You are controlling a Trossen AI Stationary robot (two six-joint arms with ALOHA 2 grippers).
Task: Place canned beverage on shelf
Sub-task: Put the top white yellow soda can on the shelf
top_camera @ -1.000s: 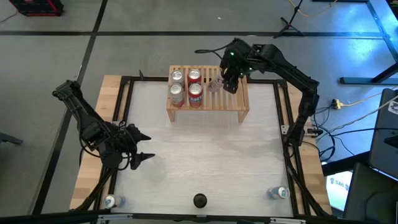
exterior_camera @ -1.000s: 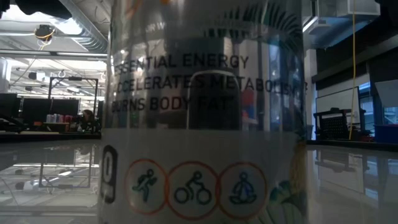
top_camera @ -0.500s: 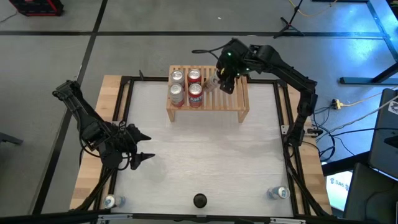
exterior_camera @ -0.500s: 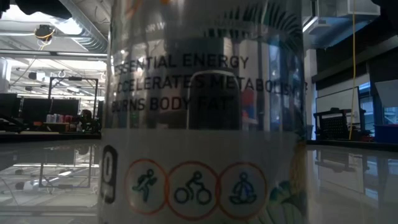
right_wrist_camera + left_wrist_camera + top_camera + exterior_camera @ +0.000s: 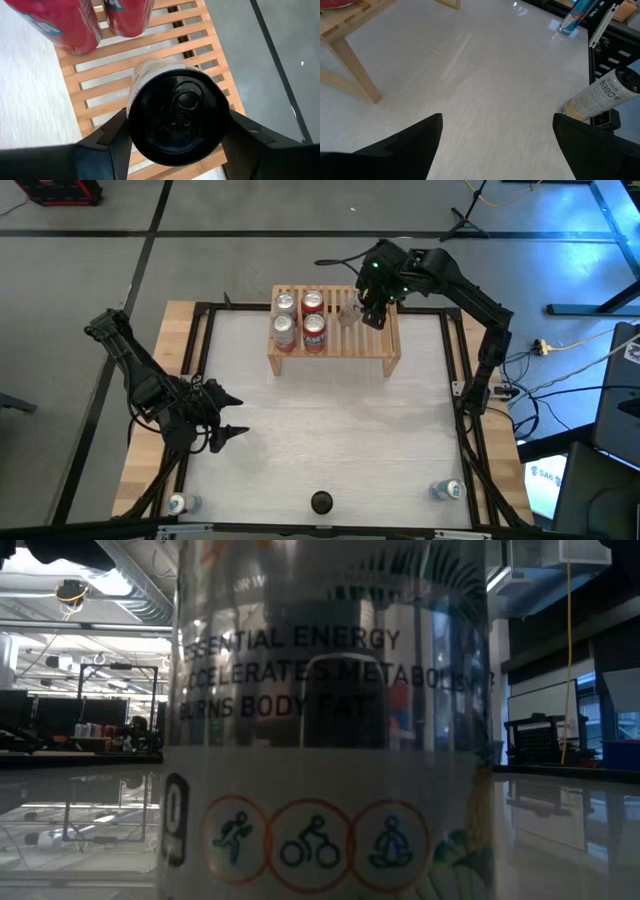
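The right gripper (image 5: 175, 131) stood over the shelf (image 5: 385, 350) — jaws clamped on a black-topped can (image 5: 175, 117), right of four red-and-silver cans (image 5: 300, 319). The left gripper (image 5: 232, 416) waited, jaws apart.

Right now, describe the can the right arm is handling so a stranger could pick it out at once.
Find the shelf at the table's far edge. Four red-and-silver cans stand clustered on its left half; beside them, the right gripper has its fingers on either side of a fifth can. It alone has a black top and pale sides.
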